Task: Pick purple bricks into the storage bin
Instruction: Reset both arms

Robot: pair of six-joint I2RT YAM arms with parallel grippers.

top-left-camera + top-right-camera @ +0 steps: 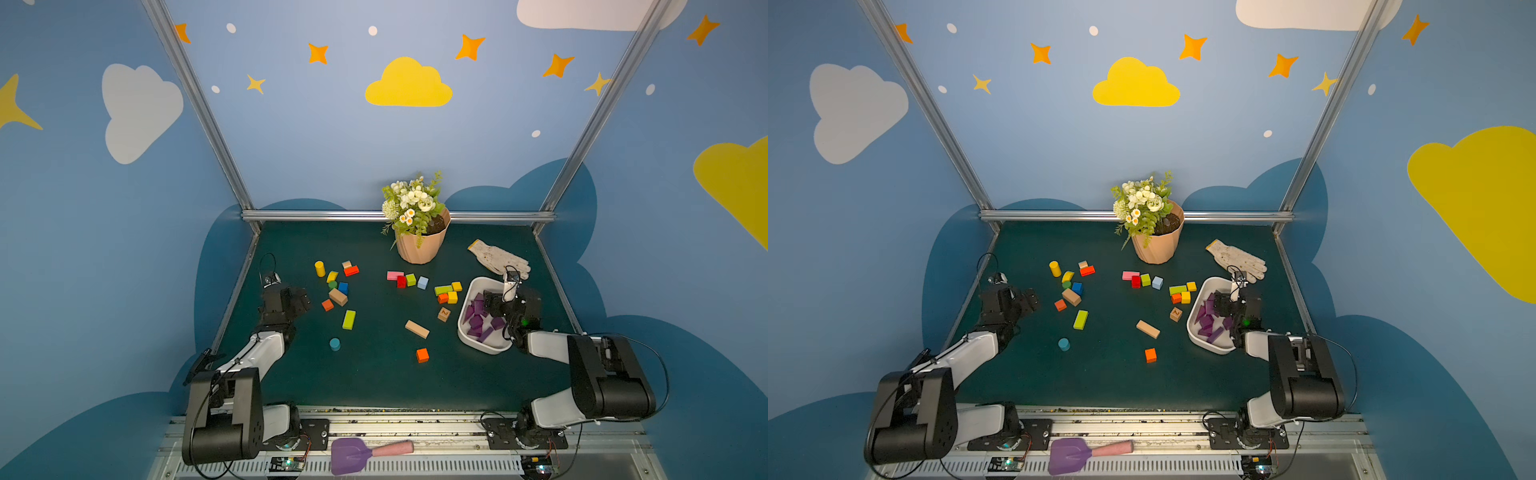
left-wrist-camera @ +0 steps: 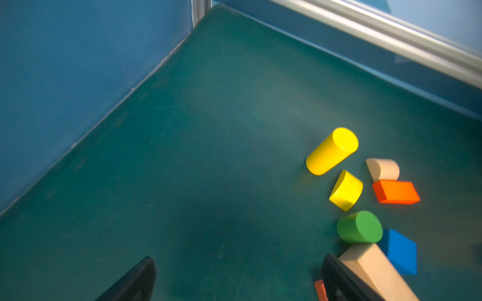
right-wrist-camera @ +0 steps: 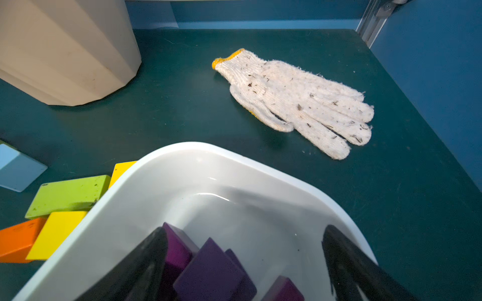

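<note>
The purple bricks [image 1: 482, 322] are being contained by the storage bin [image 1: 478, 283]. The right pincer [image 3: 243, 232], poised above it for dropping, and the left pincer [image 2: 238, 259] are being held agape, empty.

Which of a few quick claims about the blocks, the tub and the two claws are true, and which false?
1. Several purple bricks lie in the white storage bin. True.
2. The right gripper is clamped on a brick. False: its jaws stand open over the bin, holding nothing.
3. The knitted glove lies outside the bin. True.
4. The left gripper holds the yellow cylinder. False: it is open and empty, and the cylinder sits apart from it.
5. The purple spade is in the bin. False: it lies at the scene's near edge.
</note>
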